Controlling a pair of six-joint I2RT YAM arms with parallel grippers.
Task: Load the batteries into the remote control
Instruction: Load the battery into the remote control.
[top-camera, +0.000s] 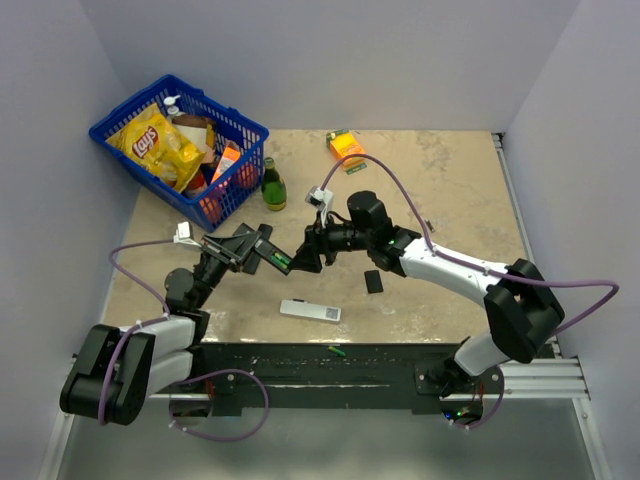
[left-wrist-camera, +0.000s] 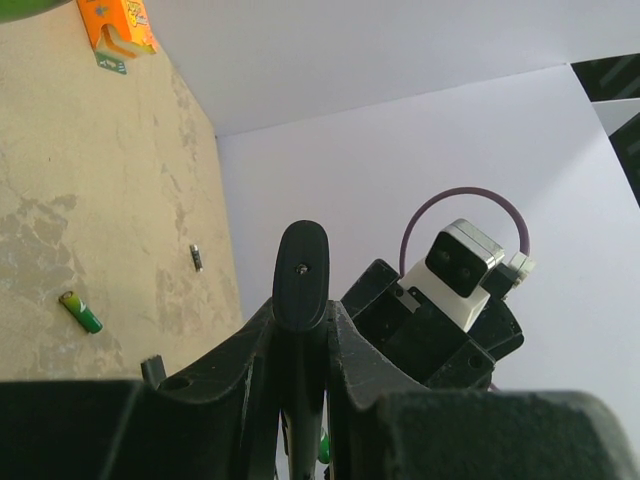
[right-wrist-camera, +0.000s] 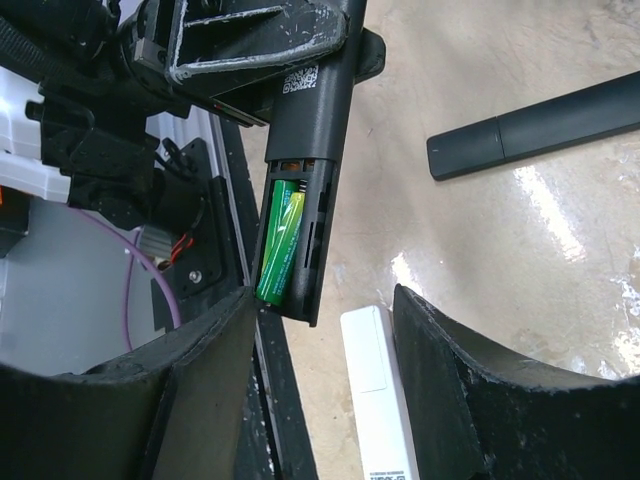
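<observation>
At the bottom of the top view, 1 small green cylinder battery lies on the black base rail, off the tabletop. Just beyond it, a flat white remote rests on the mottled tan tabletop.

Mid-frame, the left gripper is pressed tight on the slim matte black bar-shaped remote control and holds it clear of the table. The remote's bay is open, and 2 green batteries sit inside it. The right gripper has its 2 fingers spread and pinches nothing. The remote's lower end is just beside the finger at lower left of the right wrist view.

One of the seated batteries looks slightly skewed, so a nudge from that finger could pop it out. The remote is clamped at 1 end only, so a push on the free end could pivot it in the grip. A dropped cell would likely roll, as the 1 on the rail suggests. Another loose green battery lies on the table at the left of the left wrist view.

A small black cover piece lies just right of the grippers. Bare tabletop opens to the right and upper right. At upper left, a green glass bottle and a blue plastic basket crowd the left arm. An orange box sits near the far edge
</observation>
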